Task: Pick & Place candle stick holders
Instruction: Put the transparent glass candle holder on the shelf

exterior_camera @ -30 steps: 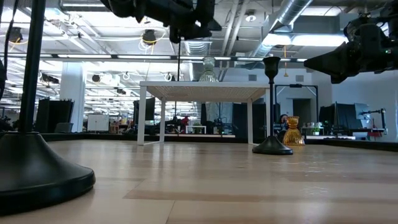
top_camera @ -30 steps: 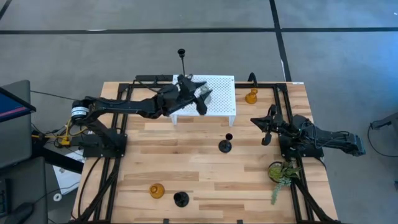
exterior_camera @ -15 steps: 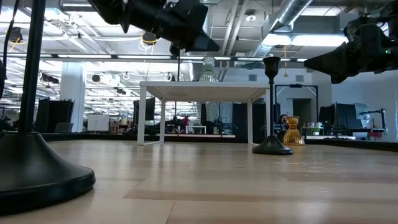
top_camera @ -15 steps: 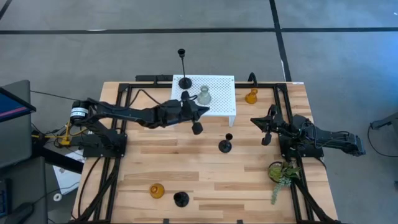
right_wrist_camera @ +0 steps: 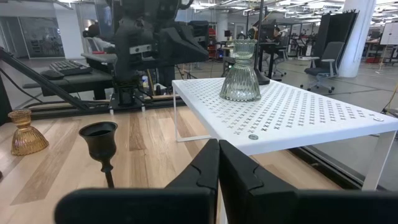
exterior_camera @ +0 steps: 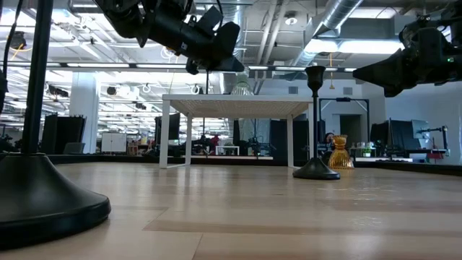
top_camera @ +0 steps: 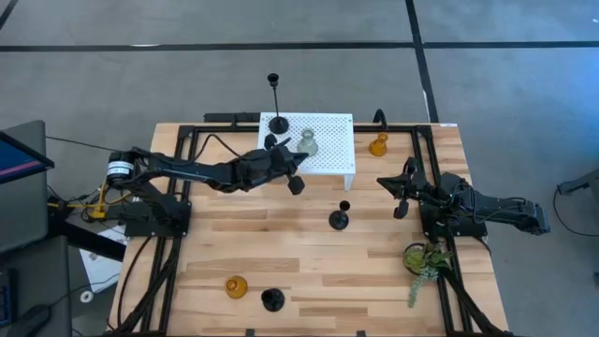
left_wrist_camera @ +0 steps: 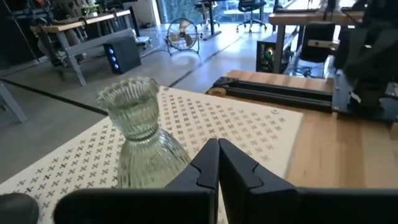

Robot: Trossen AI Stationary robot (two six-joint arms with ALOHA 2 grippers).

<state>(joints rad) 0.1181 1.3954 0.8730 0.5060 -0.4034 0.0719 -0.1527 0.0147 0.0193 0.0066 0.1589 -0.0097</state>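
A clear glass holder (top_camera: 307, 144) stands upright by its base on the white perforated stand (top_camera: 328, 159), beside a tall black thin-stemmed holder (top_camera: 278, 123). My left gripper (top_camera: 296, 184) hovers shut with its fingertips over the stand's near part, holding nothing; its wrist view shows the glass holder (left_wrist_camera: 140, 140) close ahead. A shorter black stemmed holder (top_camera: 340, 218) stands mid-table. One amber holder (top_camera: 378, 145) is at the far right, another amber one (top_camera: 236, 287) and a squat black one (top_camera: 272, 300) are near the front edge. My right gripper (top_camera: 401, 208) waits shut at the right.
A green plant sprig (top_camera: 423, 262) lies at the near right by the right arm's base. Black frame rails (top_camera: 178, 243) run along the table's left and right sides. Bare wood (top_camera: 281, 248) lies between the stand and the front holders.
My left gripper has let go of the clear glass holder, which now stands on the white stand. It has drawn back slightly toward the table's near edge, dropped a little, and shut its fingers.
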